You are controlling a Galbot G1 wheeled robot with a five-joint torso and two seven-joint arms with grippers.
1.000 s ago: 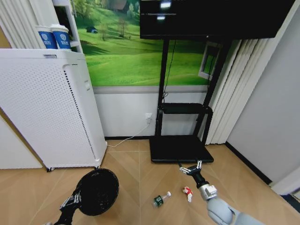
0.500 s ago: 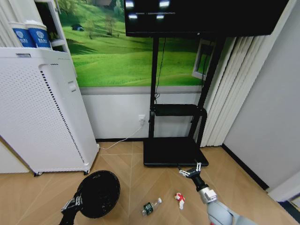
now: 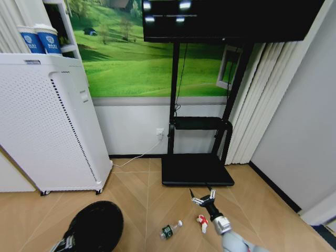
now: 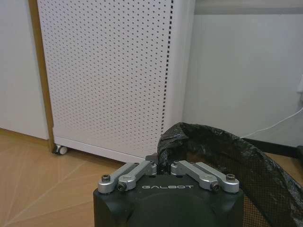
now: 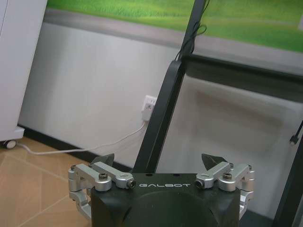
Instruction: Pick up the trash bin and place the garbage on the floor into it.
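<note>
Two grippers were engaged: the left gripper [image 4: 163,166] was clamped on the trash bin [image 3: 97,227] rim at seven o'clock; the right gripper [image 3: 204,199], fingers spread, hung above the wrapper [image 3: 201,221], bottle [image 3: 170,229] alongside at nine o'clock. Collection appeared pending; descent required.

a staged living-room corner, likely a demo room: herringbone wooden floor [image 3: 131,189] across the lower frame, a meadow mural [image 3: 131,58] on the back wall, a black tv [image 3: 226,18] on a wheeled stand [image 3: 197,168] at upper centre, a white perforated cabinet [image 3: 42,126] at left, pleated curtains [image 3: 257,105] at right.
</note>
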